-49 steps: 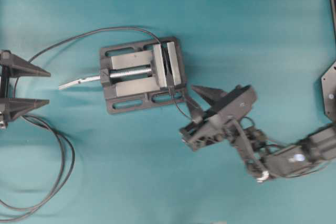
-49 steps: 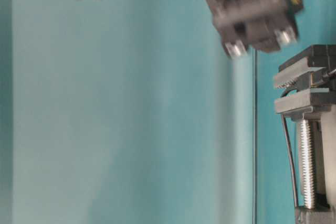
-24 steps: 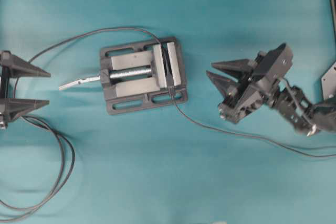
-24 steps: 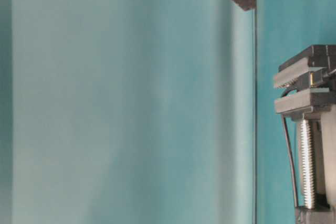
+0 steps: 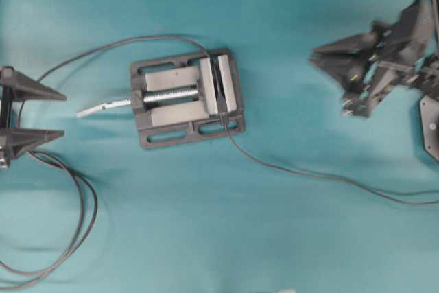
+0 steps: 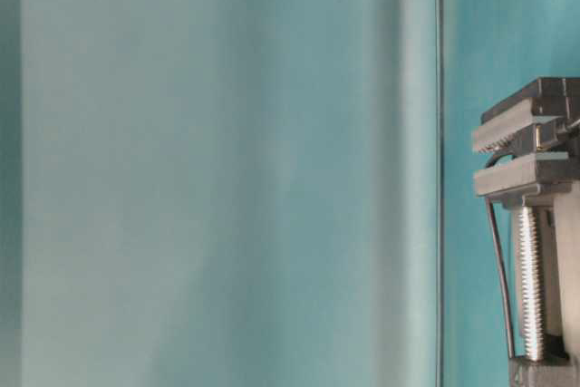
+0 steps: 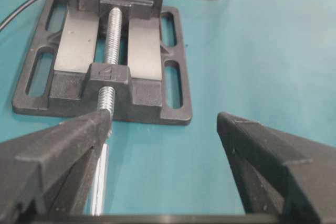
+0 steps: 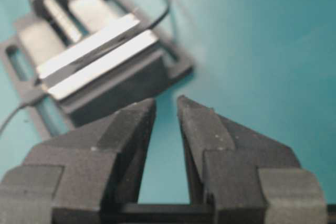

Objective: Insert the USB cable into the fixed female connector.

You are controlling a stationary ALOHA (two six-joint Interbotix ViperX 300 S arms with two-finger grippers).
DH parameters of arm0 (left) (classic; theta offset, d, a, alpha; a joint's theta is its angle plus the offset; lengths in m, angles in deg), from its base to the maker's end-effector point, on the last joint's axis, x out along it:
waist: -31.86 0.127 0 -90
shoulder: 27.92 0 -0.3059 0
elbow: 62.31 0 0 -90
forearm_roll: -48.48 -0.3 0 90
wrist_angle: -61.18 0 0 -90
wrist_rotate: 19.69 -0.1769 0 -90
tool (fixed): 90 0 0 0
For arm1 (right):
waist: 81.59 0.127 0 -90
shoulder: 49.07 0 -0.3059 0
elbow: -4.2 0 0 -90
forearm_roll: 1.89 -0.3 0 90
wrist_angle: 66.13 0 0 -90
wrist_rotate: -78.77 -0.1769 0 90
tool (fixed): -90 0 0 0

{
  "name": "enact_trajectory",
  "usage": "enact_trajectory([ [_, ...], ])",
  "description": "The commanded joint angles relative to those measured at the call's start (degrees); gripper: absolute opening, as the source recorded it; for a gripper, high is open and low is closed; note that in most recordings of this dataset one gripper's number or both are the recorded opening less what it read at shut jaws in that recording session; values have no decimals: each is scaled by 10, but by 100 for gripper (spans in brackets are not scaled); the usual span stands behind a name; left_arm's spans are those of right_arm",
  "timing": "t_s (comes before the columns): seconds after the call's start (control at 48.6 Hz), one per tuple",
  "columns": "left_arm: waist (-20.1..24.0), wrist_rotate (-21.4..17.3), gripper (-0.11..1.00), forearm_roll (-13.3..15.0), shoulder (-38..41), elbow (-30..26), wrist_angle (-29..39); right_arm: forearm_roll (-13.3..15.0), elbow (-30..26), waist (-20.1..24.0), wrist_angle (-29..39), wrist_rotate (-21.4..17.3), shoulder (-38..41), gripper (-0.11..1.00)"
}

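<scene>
Right hand (image 5: 321, 55) withdrew, blurred.

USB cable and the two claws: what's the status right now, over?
Left gripper wide open, empty. Right gripper empty, jaws narrow, well clear of the vise. USB cable lies loose on the table, its plug end at the vise. Nothing in the way.

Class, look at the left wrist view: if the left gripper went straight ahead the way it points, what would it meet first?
Probably the vise's silver screw handle beside the left gripper, then the vise itself; depth is unclear.
</scene>
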Motion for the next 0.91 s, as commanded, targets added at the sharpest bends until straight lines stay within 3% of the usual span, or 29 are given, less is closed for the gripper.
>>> enact_trajectory([
  [0.0,1,-3,100,-2,4,-7,-3,33,29,-16,8,-10,-61,30],
  [0.288,1,-3,100,-2,3,-6,-3,36,83,-16,117,-4,-226,29],
  [0.535,1,-3,100,-1,2,-6,-3,35,129,-17,36,19,-330,18],
  [0.741,1,-3,100,-2,2,-6,-3,36,134,-18,21,26,-355,17],
  [0.885,1,-3,100,-2,3,-7,-3,35,144,-18,-40,30,-355,17],
])
